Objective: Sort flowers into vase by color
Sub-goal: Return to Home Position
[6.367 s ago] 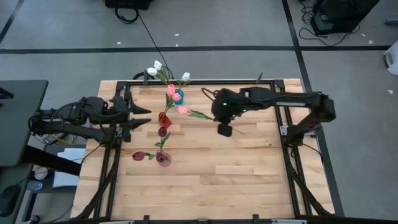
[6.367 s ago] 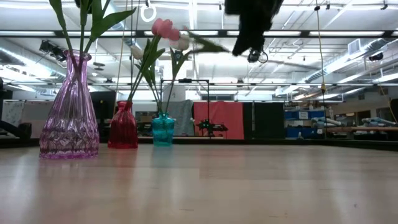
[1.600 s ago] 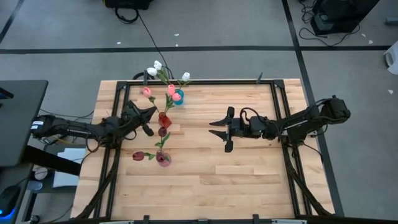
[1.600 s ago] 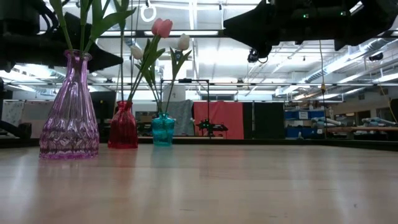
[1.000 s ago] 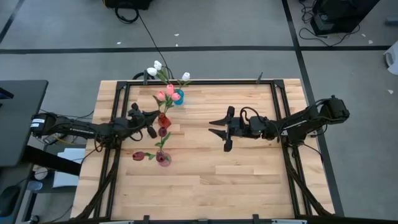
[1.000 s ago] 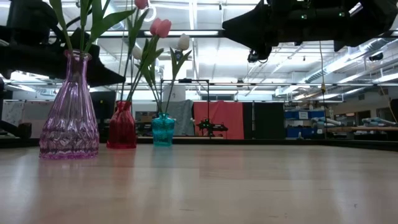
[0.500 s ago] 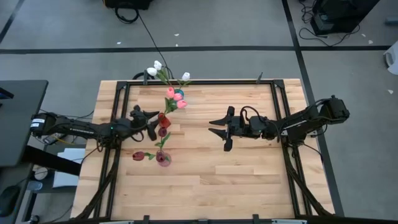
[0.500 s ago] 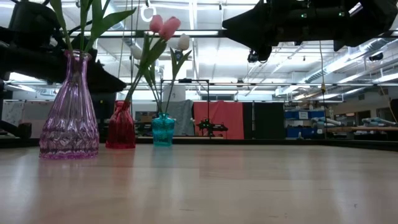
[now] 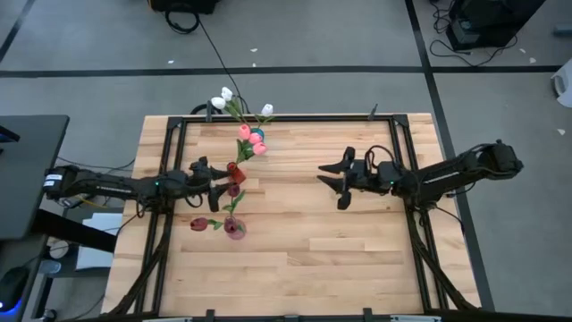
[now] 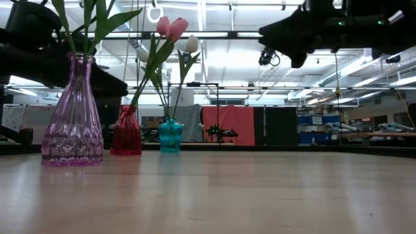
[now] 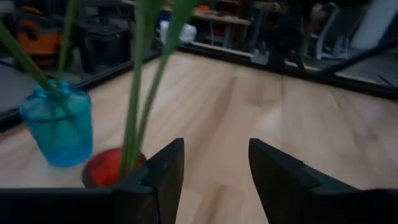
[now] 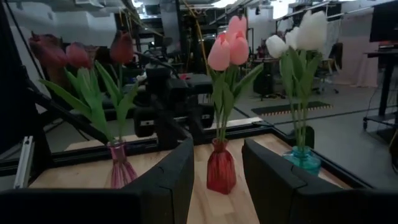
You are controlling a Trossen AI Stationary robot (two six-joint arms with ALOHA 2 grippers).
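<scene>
Three pink flowers (image 9: 251,139) stand with their stems in the small red vase (image 9: 234,170). White flowers (image 9: 227,98) stand in the teal vase (image 10: 170,135), and dark red flowers (image 9: 199,224) in the purple vase (image 9: 234,229). My left gripper (image 9: 214,180) is open and level, just left of the red vase. The pink flowers' green stems (image 11: 142,87) rise beside one finger's outer side, not between the fingers. My right gripper (image 9: 340,182) hangs open above the table's middle right and points at the vases (image 12: 221,171).
The three vases stand close together at the table's far left. A black frame rail (image 9: 286,117) runs along the far edge, with side rails left and right. Bare wood (image 9: 313,250) stretches across the middle and near part of the table.
My right gripper has opened and let go of a pink flower, which now stands in the red vase beside the others. Its head has swung toward the table's right. My right gripper has drawn back toward the table's right edge, now open.
</scene>
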